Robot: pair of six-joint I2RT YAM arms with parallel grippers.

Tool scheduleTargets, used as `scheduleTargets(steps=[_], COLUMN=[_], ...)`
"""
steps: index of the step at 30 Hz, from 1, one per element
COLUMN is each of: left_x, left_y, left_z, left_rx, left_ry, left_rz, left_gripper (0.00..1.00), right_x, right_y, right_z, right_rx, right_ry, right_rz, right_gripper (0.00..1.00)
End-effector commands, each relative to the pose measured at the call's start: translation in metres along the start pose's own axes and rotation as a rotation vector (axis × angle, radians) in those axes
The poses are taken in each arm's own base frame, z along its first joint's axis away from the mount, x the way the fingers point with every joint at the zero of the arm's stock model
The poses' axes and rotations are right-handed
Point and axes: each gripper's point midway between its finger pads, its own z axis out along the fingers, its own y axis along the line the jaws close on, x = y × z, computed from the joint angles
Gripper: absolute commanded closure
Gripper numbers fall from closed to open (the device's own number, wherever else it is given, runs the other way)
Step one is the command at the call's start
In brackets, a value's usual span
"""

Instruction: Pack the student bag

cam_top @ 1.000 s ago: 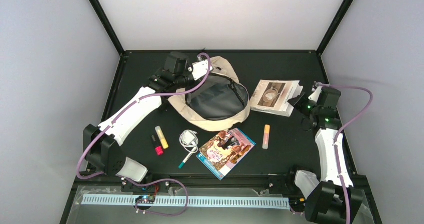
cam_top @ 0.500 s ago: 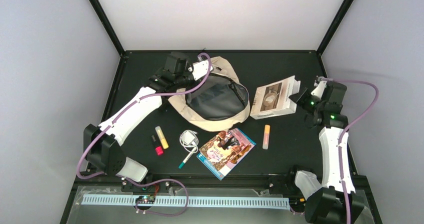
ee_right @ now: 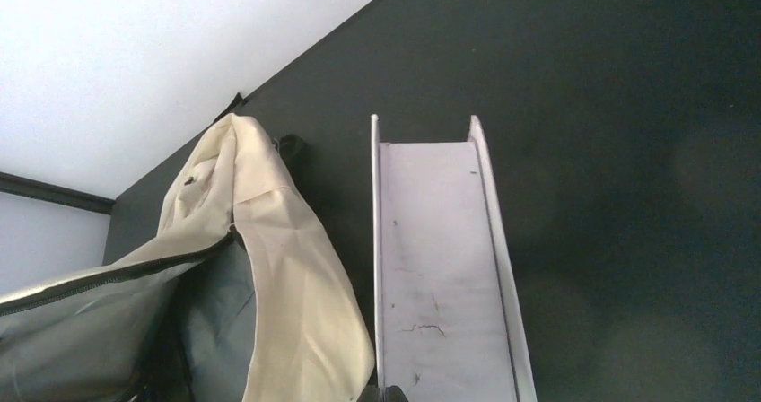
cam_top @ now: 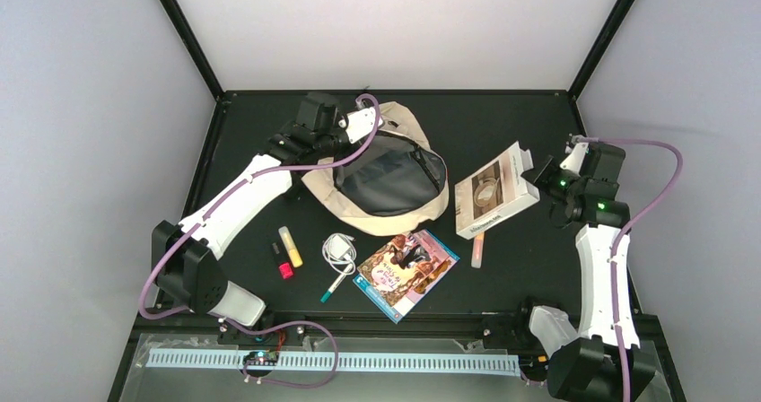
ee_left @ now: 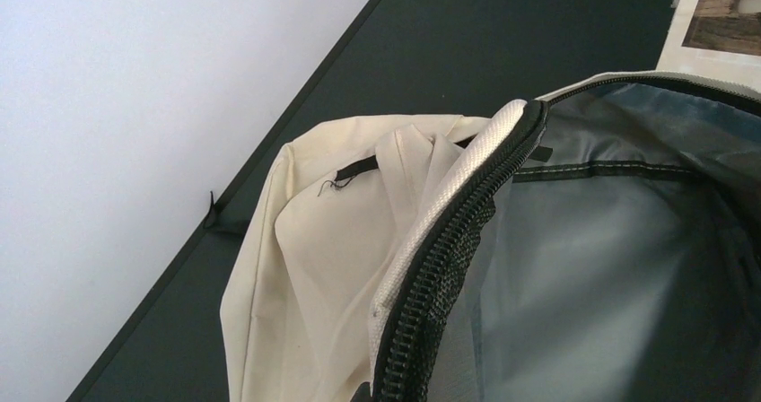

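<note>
The student bag [cam_top: 377,206], cream with a dark grey lining, lies open at the middle back of the table. My left gripper [cam_top: 370,126] is shut on its far zipper rim [ee_left: 449,267] and holds the mouth up. In the left wrist view the lining [ee_left: 610,267] fills the right side. My right gripper [cam_top: 537,176] is shut on the right edge of a white book [cam_top: 495,191], which hangs tilted above the table, right of the bag. In the right wrist view the book [ee_right: 440,267] shows edge-on, with the bag [ee_right: 287,276] to its left.
Near the front lie a yellow highlighter [cam_top: 290,246], a small red thing [cam_top: 285,270], a white charger with cable [cam_top: 339,249], a teal pen [cam_top: 336,284] and a colourful book [cam_top: 404,273]. An orange highlighter [cam_top: 476,251] lies partly under the held book.
My right arm has lifted the white book off the table and swung it nearer, turning it; it now hangs over the orange highlighter's top. The left arm has stayed put.
</note>
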Motion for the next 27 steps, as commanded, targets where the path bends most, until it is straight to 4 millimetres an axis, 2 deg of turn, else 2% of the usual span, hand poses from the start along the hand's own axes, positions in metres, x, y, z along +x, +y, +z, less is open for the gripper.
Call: scheduleTargets(steps=[1, 5, 11, 17, 23, 27], left_x=[-0.019, -0.021, -0.022, -0.020, -0.014, -0.009], left_y=[0.013, 0.013, 0.015, 0.018, 0.040, 0.059], left_z=[-0.004, -0.004, -0.006, -0.003, -0.007, -0.015], left_rx=[-0.029, -0.025, -0.033, -0.050, -0.124, -0.161], left_ry=[-0.050, -0.053, -0.054, -0.045, -0.019, -0.024], left_rz=[-0.004, -0.006, -0.004, -0.003, -0.020, -0.052], left_gripper=[0.98, 0.98, 0.98, 0.98, 0.98, 0.99], right_x=[0.003, 0.021, 0.025, 0.055, 0.075, 0.086], right_y=[-0.004, 0.001, 0.035, 0.061, 0.089, 0.106], right_z=[0.001, 0.016, 0.015, 0.021, 0.025, 0.035], right_rx=[0.031, 0.005, -0.007, -0.005, -0.017, -0.012], right_ry=[0.017, 0.068, 0.053, 0.102, 0.131, 0.174], right_rz=[-0.018, -0.013, -0.093, -0.172, -0.246, -0.330], right_gripper=[0.99, 0.99, 0.99, 0.99, 0.99, 0.99])
